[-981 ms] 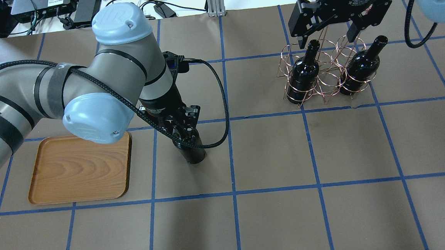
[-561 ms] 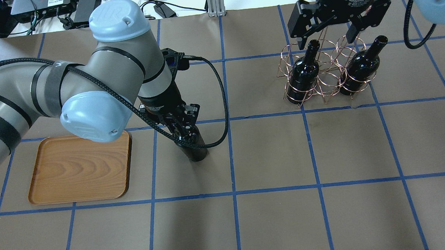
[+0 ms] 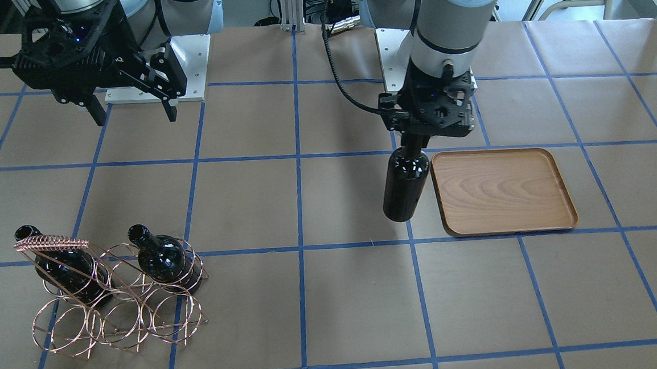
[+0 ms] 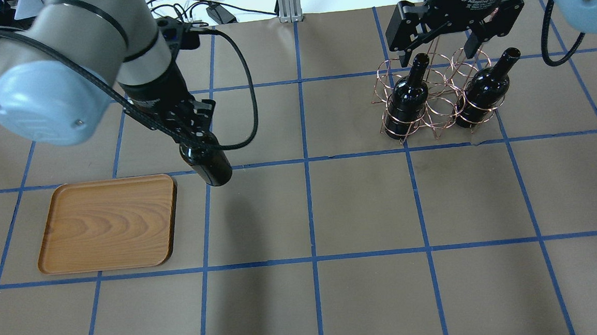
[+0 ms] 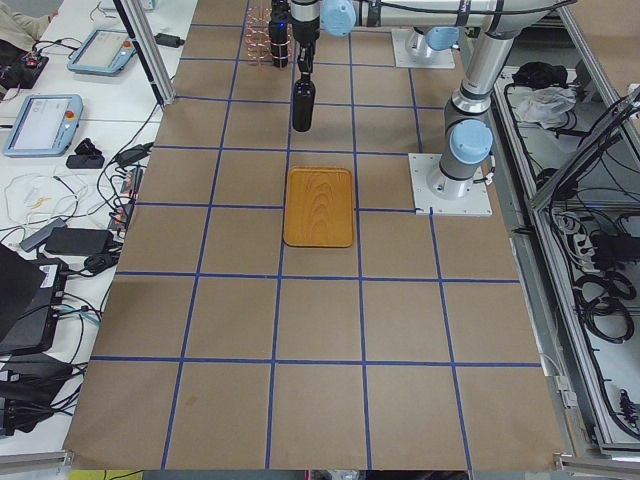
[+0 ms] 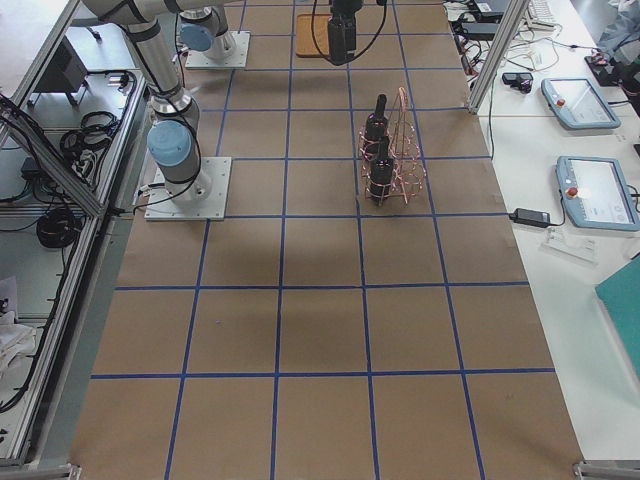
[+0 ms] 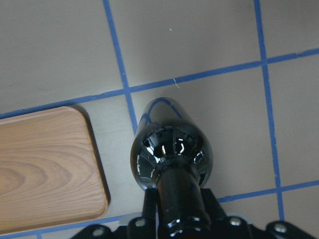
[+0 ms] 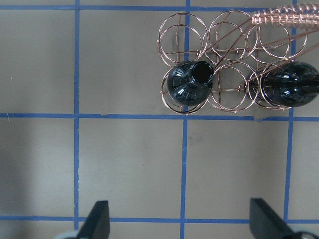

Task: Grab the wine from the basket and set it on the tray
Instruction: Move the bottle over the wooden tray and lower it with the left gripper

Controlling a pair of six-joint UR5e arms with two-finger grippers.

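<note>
My left gripper [image 4: 194, 134] is shut on the neck of a black wine bottle [image 4: 211, 168] and holds it upright off the table, just beside the wooden tray [image 4: 107, 223]. In the front view the bottle [image 3: 403, 185] hangs left of the tray's rim [image 3: 442, 200]. The left wrist view shows the bottle [image 7: 172, 157] with the tray's corner [image 7: 50, 169] beside it. The copper wire basket [image 4: 437, 108] holds two more bottles [image 4: 405, 101] [image 4: 482, 95]. My right gripper [image 4: 439, 52] is open and empty, above the basket's far side.
The table is brown paper with a blue tape grid. The basket [image 3: 114, 317] has a coiled handle bar [image 3: 52, 243] above its rings. The arm bases [image 3: 184, 62] stand at the table's robot side. Cables and devices lie beyond the far edge [image 4: 86, 9].
My left arm has lifted the bottle and carried it toward the table's far left, nearer the tray's far corner. The tray now shows uncovered. The right arm has not moved.
</note>
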